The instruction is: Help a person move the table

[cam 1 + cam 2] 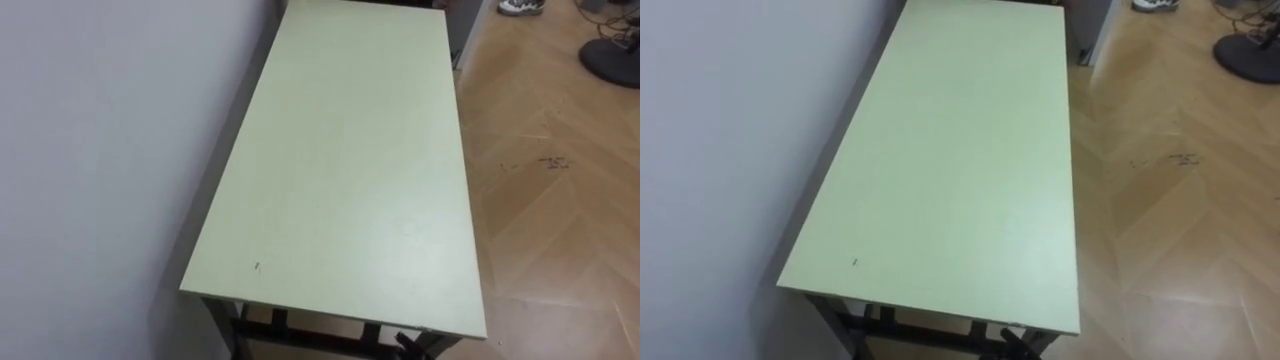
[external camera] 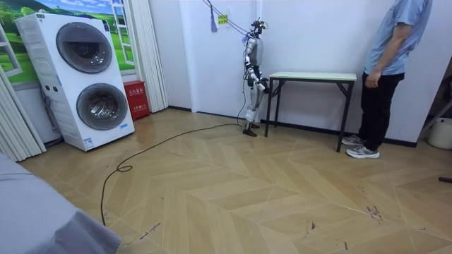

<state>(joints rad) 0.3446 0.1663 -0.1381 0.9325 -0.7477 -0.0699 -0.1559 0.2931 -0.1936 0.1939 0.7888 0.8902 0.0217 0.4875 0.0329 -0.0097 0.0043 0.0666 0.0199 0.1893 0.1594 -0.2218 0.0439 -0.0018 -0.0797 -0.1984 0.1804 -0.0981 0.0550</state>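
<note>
The long table [image 1: 350, 150] has a pale green top and a dark frame, and its left long side runs along a white wall [image 1: 90, 160]. I stand at its near short end, which lies just below me. In the room view I am at the end of the table [image 2: 311, 75] on that view's left, my right arm bent close to my body. Something dark [image 1: 405, 345] shows under the near edge at the right. A person [image 2: 385, 70] stands at the far end, arms hanging at the sides, not touching the table.
Open wooden floor [image 1: 560, 200] lies to the table's right. A dark round base [image 1: 612, 60] stands at the far right, near the person's shoe [image 1: 520, 7]. Stacked washing machines [image 2: 88, 77] and a red box [image 2: 135, 99] stand on the room view's left.
</note>
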